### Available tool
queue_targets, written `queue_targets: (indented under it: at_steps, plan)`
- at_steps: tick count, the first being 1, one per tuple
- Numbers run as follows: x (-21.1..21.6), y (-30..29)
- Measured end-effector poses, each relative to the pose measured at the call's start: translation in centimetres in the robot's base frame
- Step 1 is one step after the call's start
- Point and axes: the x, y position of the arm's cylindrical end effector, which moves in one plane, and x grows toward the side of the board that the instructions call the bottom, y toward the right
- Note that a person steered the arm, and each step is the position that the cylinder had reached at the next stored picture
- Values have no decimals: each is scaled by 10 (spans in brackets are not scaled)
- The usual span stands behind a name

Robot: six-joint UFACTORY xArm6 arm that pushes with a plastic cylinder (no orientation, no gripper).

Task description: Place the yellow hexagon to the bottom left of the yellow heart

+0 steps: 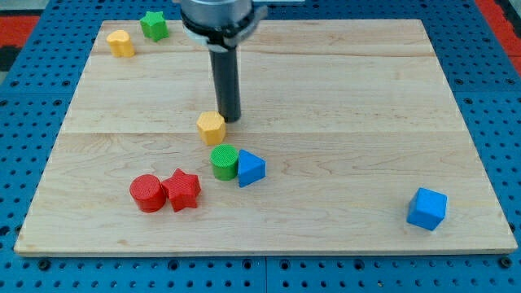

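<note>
The yellow hexagon (pixel 211 127) lies left of the board's middle. The yellow heart (pixel 120 42) sits near the board's top left corner, far up and to the left of the hexagon. My tip (pixel 231 120) rests on the board right beside the hexagon's upper right side, touching or nearly touching it. The dark rod rises from there to the arm at the view's top.
A green star (pixel 154 25) lies right of the heart at the top edge. A green cylinder (pixel 224 162) and a blue triangle (pixel 251 168) sit just below the hexagon. A red cylinder (pixel 147 193) and a red star (pixel 182 190) lie at lower left. A blue cube (pixel 427 208) is at lower right.
</note>
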Motion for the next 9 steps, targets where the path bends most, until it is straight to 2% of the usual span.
queue_targets:
  at_steps: [1,2,3,5,6,7,8,9]
  plan:
    - [11,-4]
    - [11,-35]
    - [29,-61]
    - [-6,-139]
    - [20,-162]
    - [-19,-203]
    - [-48,-208]
    - [-60,-255]
